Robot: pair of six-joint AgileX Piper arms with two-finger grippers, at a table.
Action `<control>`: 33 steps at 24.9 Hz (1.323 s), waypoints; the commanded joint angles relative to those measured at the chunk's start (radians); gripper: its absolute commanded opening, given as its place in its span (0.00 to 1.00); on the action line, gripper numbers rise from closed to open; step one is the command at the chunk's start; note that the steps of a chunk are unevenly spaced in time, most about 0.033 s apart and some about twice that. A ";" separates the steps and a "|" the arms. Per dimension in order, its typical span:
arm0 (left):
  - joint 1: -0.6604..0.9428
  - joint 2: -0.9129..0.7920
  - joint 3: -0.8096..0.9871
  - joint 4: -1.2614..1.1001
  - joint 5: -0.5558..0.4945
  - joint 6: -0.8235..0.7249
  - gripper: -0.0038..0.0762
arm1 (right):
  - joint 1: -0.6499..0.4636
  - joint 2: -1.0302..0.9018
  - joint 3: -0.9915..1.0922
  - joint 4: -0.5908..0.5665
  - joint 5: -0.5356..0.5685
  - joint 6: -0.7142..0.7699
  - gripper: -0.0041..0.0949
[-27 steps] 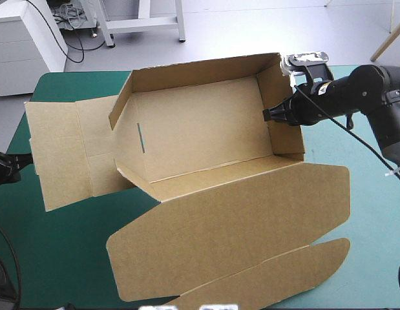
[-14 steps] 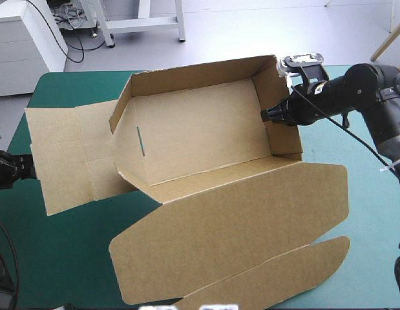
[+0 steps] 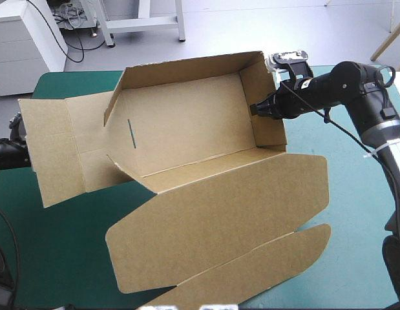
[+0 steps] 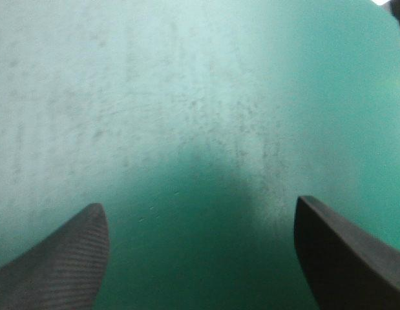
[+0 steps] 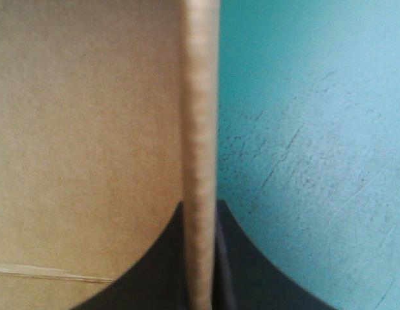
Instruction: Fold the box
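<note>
The brown box (image 3: pixel 187 129) lies partly raised on the teal-green cover (image 3: pixel 57 252). Its far wall and right wall stand up, the left flap (image 3: pixel 51 155) lies flat, and the long lid (image 3: pixel 219 219) spreads flat toward the table's front. My right gripper (image 3: pixel 256 110) is shut on the top edge of the right wall. In the right wrist view the board's edge (image 5: pixel 201 129) runs straight between that gripper's (image 5: pixel 201 213) fingers. My left gripper (image 3: pixel 15 154) sits at the left flap's outer edge, open. The left wrist view shows only cover between this gripper's (image 4: pixel 200 213) fingers.
Bare teal-green cover (image 3: pixel 361 213) stretches to the right of the lid and along the front left. The box's left flap reaches nearly to the table's left edge.
My left gripper has opened at the flap's edge. The right gripper has moved left with the right wall, and the whole box has slid and turned slightly leftward.
</note>
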 commanded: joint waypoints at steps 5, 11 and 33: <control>-0.248 -0.037 -0.022 -0.209 0.092 0.110 0.76 | -0.005 0.002 -0.030 0.034 -0.168 -0.009 0.02; -0.298 -0.064 -0.022 -0.320 0.092 0.178 0.76 | -0.005 0.002 -0.030 -0.095 -0.200 0.064 0.02; -0.438 -0.139 -0.024 -0.568 0.092 0.231 0.76 | -0.005 0.017 -0.030 -0.191 -0.198 0.131 0.02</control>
